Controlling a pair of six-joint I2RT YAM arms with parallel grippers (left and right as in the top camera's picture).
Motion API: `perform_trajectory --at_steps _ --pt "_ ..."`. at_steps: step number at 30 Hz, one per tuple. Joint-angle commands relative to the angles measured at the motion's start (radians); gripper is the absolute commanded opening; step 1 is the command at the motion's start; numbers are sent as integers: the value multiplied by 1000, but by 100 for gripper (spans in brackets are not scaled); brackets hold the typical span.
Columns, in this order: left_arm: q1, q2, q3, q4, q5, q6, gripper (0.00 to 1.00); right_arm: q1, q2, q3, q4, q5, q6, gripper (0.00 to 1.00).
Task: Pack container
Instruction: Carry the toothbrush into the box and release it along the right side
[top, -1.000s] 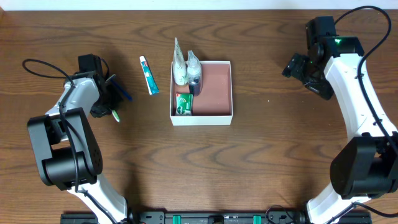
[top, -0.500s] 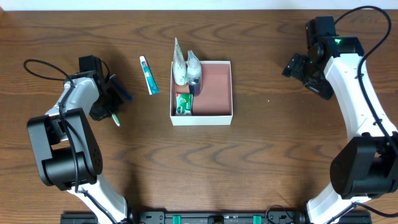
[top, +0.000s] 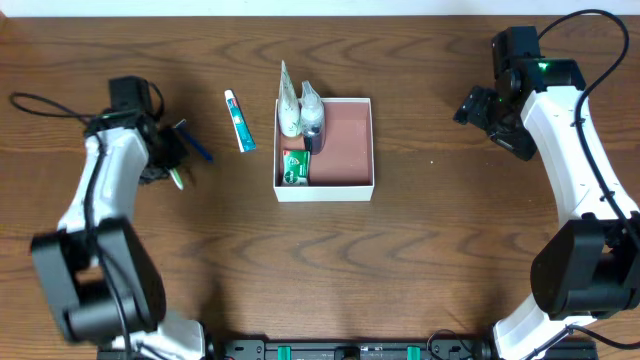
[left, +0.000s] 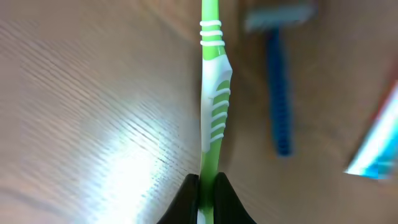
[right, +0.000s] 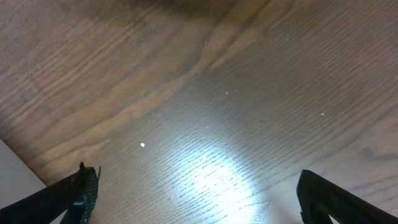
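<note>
- Left wrist view: at the bottom of the frame my left gripper (left: 205, 194) pinches the green toothbrush (left: 211, 93). The fingers are pressed tight on its handle.
- Just past it, in the upper right, a blue razor (left: 278, 93) lies on the table (left: 93, 124), apart from the brush.
- In the overhead view, a toothpaste tube (top: 239, 120) lies between that arm and the container.
- The container (top: 345, 140) sits at the top middle of the frame. Its left side holds bottles and tubes (top: 298, 110). Its right side is bare.
- I think the step is picking up the toothbrush. Next I must carry it right over the box, and let go above the bare part.
- Far right, my right gripper (right: 196, 177) hangs over the table with its fingers spread wide, holding nothing.
</note>
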Motion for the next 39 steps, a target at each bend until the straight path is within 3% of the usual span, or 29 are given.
perform_trajectory --at_steps 1,8,12,19,26,39 --pt "-9 -131 31 -22 -2 17 6 -2 5 0 0 2 6 99" --pt "-131 -330 31 -52 100 109 6 -2 5 0 0 2 6 99" --pt "-272 -410 31 -47 147 168 6 -2 5 0 0 2 6 99" --pt "-533 -426 30 -16 146 170 6 -2 5 0 0 2 6 99" --pt "-686 -339 30 97 130 80 6 -2 5 0 0 2 6 99" --pt "-835 -103 30 264 94 -165 6 -2 5 0 0 2 6 99"
